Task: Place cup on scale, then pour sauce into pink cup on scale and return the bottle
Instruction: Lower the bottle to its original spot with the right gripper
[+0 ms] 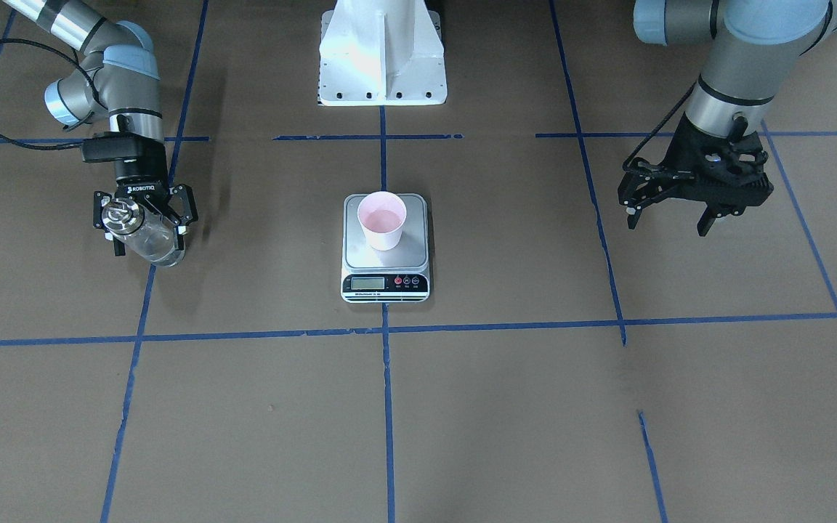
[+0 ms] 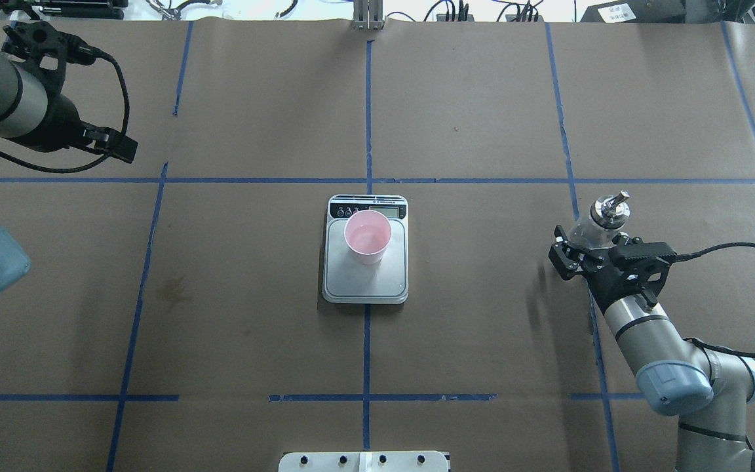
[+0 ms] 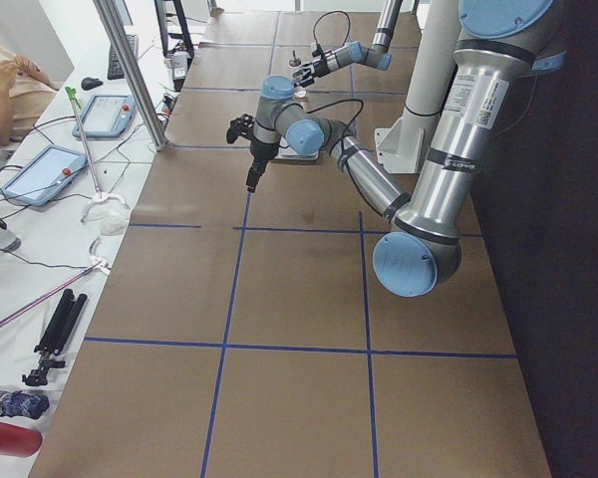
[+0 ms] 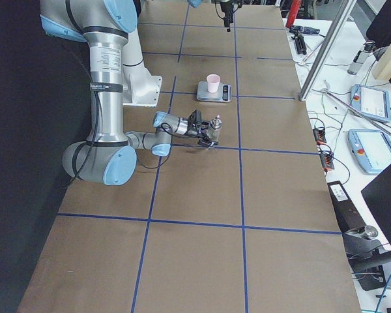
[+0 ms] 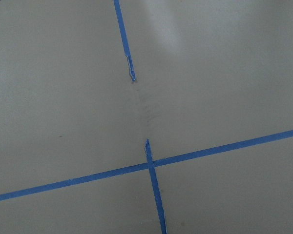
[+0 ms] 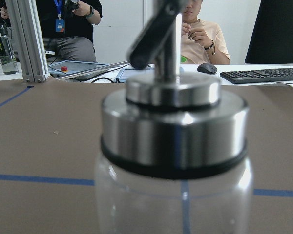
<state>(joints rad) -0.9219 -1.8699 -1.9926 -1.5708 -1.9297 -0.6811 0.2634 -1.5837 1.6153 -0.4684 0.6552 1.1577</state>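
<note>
R tool [image 1: 144,226]: open round the glass body of the bottle [image 1: 155,245], one finger each side, below the metal pour-spout cap [image 1: 120,216]. Bottle upright per R wrist view, spout angled up and away from the robot. Can't tell whether the base touches the desk [image 1: 506,407]. Glass reads clear; sauce level inside not readable.

L tool [image 1: 669,221]: fingers spread wide, nothing between them, pointing down, clear of the desk surface. L wrist view shows only brown paper and crossing blue tape lines [image 5: 151,165].

Cup [image 1: 382,220]: pink, upright, standing on the steel platform of the scale [image 1: 411,256], set toward the display end, within the platform edges. A faint paler disc shows low inside; contents not confirmed.

Scale: at desk centre on the middle tape line, display facing away from the robot. Well apart from both tools, approx. midway between them. Bottle is on the robot's R side, near a tape line, well clear of the scale.
</note>
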